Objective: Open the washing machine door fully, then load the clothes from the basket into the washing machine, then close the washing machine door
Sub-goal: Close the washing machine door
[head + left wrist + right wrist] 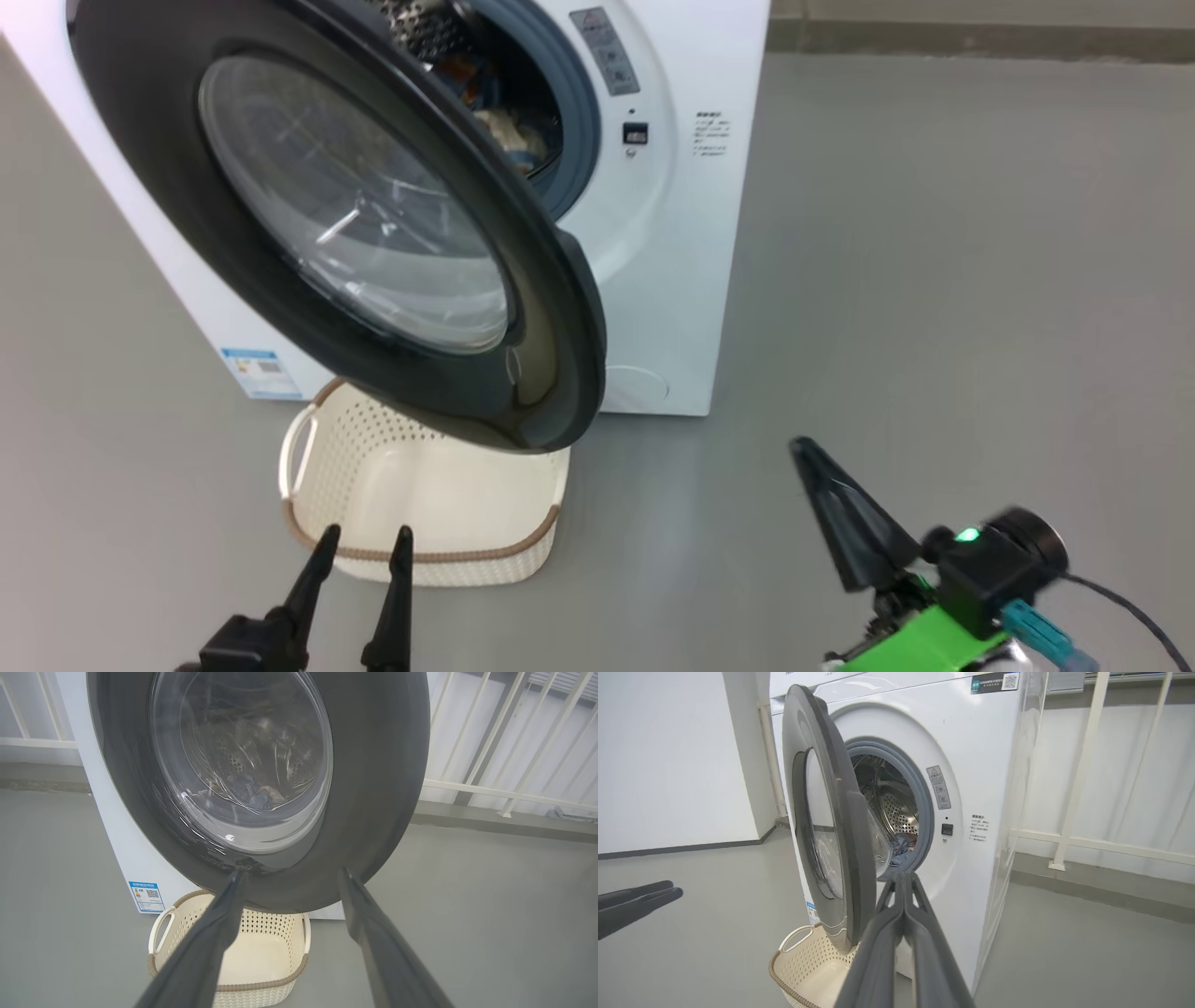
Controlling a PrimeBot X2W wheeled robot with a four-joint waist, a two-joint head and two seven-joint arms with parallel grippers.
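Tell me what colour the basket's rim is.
Brown, on the cream basket; clearest in the head view.

Door [355,205] open, basket [448,557] empty.
Clothes [509,126] are seen in the washer [691,280] drum; the basket is set beneath the door.

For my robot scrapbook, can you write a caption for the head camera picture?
The basket is empty, the clothes lie inside the washing machine, and the washing machine door stands open.
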